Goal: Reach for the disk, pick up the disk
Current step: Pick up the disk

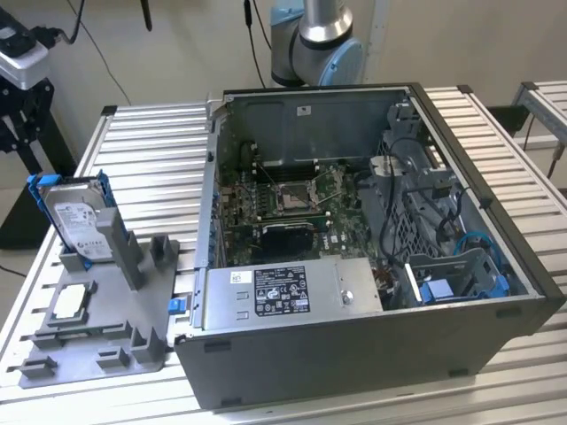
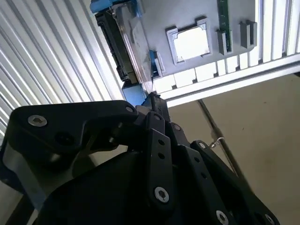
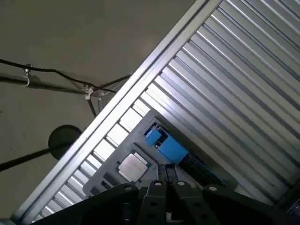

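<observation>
A slatted aluminium desk (image 1: pixel 151 150) carries everything, and the floor (image 3: pixel 70 37) shows past its edge in both wrist views. Nearest me in those views is my gripper (image 3: pixel 167 168): black, its fingers drawn together with nothing between them, well apart from the parts below. Its tips line up toward the disk (image 2: pixel 126 47), which I see edge-on with its blue frame at both ends.

In the exterior view, a grey holder (image 1: pixel 106 341) lies by the desk's edge on the exterior view's left, near the front corner. A small square chip (image 1: pixel 71 303) lies flat in the holder's front part. Just behind it the disk stands on edge in a slot, tilted back a little, label face showing. Beside the holder, on the exterior view's right, an open computer case (image 1: pixel 354 354) fills the middle of the desk. My arm's base (image 1: pixel 314 35) rises behind the case at the far edge.
</observation>
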